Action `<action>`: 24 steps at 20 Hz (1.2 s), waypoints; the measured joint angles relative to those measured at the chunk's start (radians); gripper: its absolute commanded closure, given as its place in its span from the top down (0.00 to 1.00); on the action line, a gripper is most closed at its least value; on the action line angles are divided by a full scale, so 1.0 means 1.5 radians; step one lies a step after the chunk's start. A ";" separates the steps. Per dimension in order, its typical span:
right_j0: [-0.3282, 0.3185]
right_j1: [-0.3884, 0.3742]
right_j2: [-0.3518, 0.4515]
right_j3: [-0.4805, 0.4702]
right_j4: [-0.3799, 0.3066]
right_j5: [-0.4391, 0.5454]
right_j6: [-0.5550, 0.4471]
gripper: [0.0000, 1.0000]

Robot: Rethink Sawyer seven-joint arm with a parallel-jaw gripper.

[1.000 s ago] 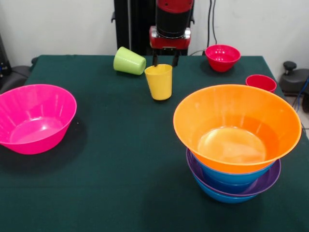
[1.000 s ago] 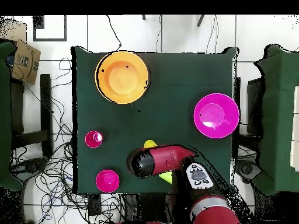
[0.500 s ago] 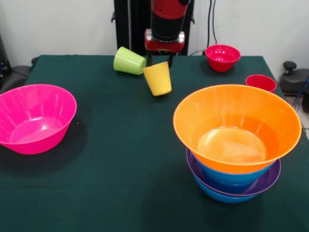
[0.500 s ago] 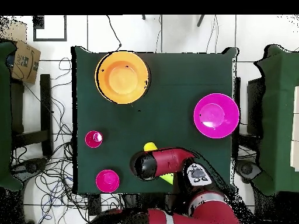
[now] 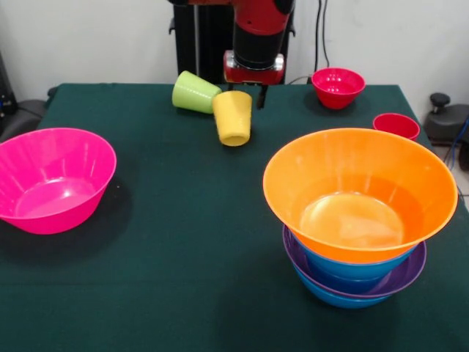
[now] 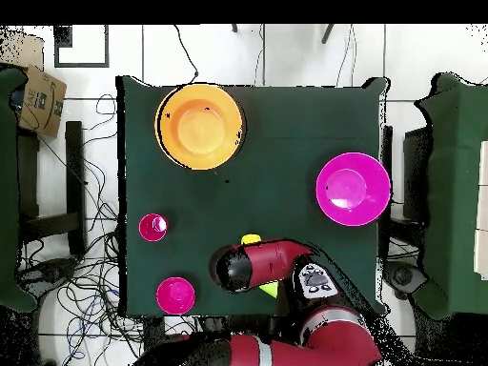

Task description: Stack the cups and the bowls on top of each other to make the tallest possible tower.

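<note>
Front view. The red and black arm hangs over the far middle of the bench [image 5: 183, 279], its tool [image 5: 245, 94] at the upper edge of the yellow cup [image 5: 233, 117]. The cup is tilted, its base turned towards the onlooker and its mouth up under the tool; one dark finger shows just right of the rim, the other is hidden, so whether the tool is clamped on the cup or merely against it cannot be told. The lime green cup [image 5: 196, 92] lies on its side just left of the yellow one, so close that they seem to touch. The small red bowl [image 5: 338, 86] sits far right, and the red cup [image 5: 396, 125] stands nearer, by the right edge. The pink bowl [image 5: 51, 178] rests alone at the left. Near right stands the tower [image 5: 359, 220]: an orange bowl [image 5: 359, 187] nested on blue and purple bowls.

Overhead view. The arm covers nearly all of the yellow cup [image 6: 251, 238]; only a sliver shows.

Handling, as a judgement. The cup looks like thin, matte, rigid plastic: light, smooth and likely to slip or swing in a pinch. The taper offers no parallel walls, so a hold across the rim, one finger inside and one outside, seems the securest. A light cup tilts readily, as its present lean suggests. The orange bowl's wide, sloped floor may let a cup set there slide or tip.
</note>
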 measured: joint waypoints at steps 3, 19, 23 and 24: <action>0.001 -0.001 0.000 0.000 0.000 0.000 0.000 1.00; 0.008 -0.010 -0.007 -0.005 0.035 -0.020 0.003 1.00; 0.039 -0.010 -0.042 -0.009 0.047 -0.091 0.018 1.00; 0.052 -0.010 -0.055 -0.010 0.051 -0.115 0.023 1.00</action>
